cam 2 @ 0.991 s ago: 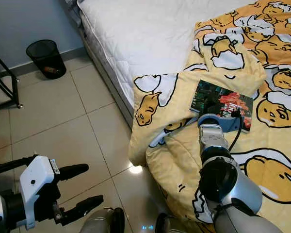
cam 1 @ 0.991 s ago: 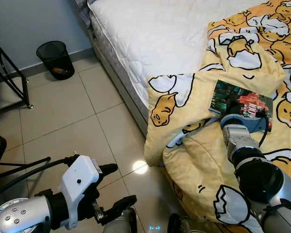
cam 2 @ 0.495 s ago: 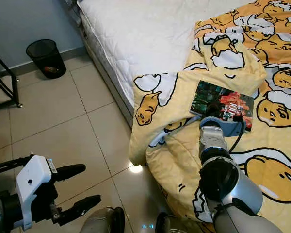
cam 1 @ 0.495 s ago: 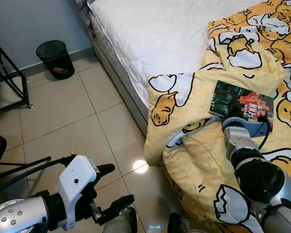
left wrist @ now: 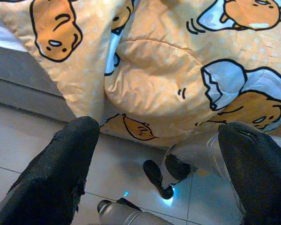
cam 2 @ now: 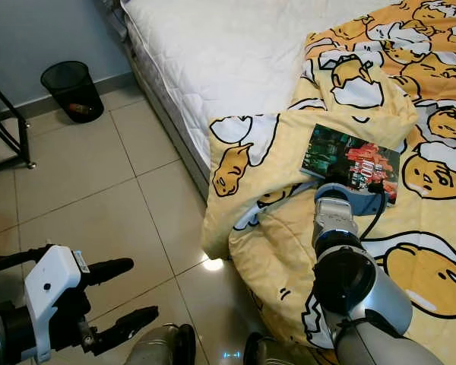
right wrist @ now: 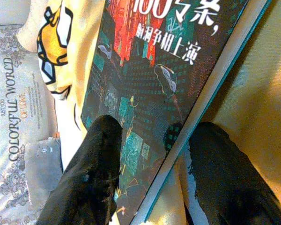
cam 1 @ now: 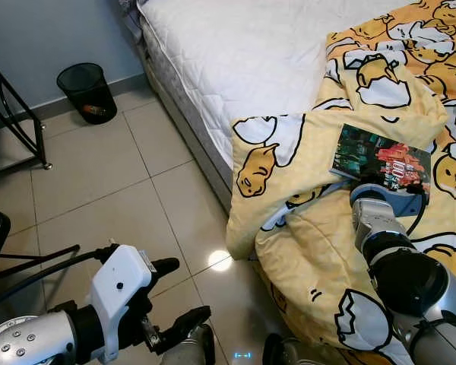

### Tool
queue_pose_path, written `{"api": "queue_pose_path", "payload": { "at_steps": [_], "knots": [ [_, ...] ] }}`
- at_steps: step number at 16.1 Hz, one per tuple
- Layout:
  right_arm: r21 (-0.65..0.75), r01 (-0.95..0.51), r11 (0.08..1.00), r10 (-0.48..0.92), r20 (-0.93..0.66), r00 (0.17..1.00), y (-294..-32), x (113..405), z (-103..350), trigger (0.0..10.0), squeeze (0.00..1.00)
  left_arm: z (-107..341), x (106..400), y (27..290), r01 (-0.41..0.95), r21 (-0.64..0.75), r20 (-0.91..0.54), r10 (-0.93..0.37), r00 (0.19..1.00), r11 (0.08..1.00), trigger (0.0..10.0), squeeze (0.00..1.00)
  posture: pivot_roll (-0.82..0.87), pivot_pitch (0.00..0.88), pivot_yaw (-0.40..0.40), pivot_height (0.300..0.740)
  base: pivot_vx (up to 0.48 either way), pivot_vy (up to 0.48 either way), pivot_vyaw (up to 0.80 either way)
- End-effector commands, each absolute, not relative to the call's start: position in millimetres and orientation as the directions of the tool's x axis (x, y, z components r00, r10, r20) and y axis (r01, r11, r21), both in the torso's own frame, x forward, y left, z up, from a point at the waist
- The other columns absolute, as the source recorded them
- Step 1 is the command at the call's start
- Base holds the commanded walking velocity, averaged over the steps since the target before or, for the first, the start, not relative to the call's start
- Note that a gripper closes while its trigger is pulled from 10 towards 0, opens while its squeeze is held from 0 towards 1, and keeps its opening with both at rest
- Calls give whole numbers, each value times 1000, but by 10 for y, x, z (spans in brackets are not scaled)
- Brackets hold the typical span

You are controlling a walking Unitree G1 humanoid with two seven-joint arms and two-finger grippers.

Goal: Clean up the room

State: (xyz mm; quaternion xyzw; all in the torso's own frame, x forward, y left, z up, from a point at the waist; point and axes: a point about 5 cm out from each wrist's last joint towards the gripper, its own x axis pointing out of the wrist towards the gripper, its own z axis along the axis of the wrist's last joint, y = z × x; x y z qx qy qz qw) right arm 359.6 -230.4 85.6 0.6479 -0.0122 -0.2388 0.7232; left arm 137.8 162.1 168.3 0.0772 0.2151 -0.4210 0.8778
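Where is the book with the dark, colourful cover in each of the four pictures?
Left eye view: the book lies right of centre on the yellow blanket, just ahead of the right tool.
Right eye view: same spot, slightly further left.
Left wrist view: no book; blanket and floor between the left tool's fingers.
Right wrist view: its cover lies close up between the fingers.
Shared landmark: the yellow blanket.
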Motion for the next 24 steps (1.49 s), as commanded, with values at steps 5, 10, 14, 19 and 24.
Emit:
{"api": "queue_pose_path", "payload": {
  "at_steps": [5,10,14,19,24],
  "knots": [
    [958,284,45,-377,-247,893,-2335,3663,990,0,0,1691,1352,1603,779,-45,-446,-711,544,625,10000,749,268,187,50,740,0,0,0],
    [958,283,49,-378,-245,893,-2337,3663,993,0,0,1685,1365,1606,780,-44,-446,-711,544,625,10000,753,266,184,50,740,0,0,0],
    [956,288,53,-379,-248,892,-2341,3624,929,0,0,1632,1399,1597,777,-47,-443,-710,547,628,10000,753,228,156,44,740,0,0,0],
    [930,226,290,-354,-115,928,-2511,3535,926,0,0,1490,1589,1508,729,-37,-371,-687,625,683,10000,753,107,10,13,740,0,0,0],
    [751,177,636,-291,21,957,-2699,3318,955,0,0,1324,1881,1492,653,17,-335,-611,717,757,10000,733,-3,0,26,740,0,0,0]
  ]
}}
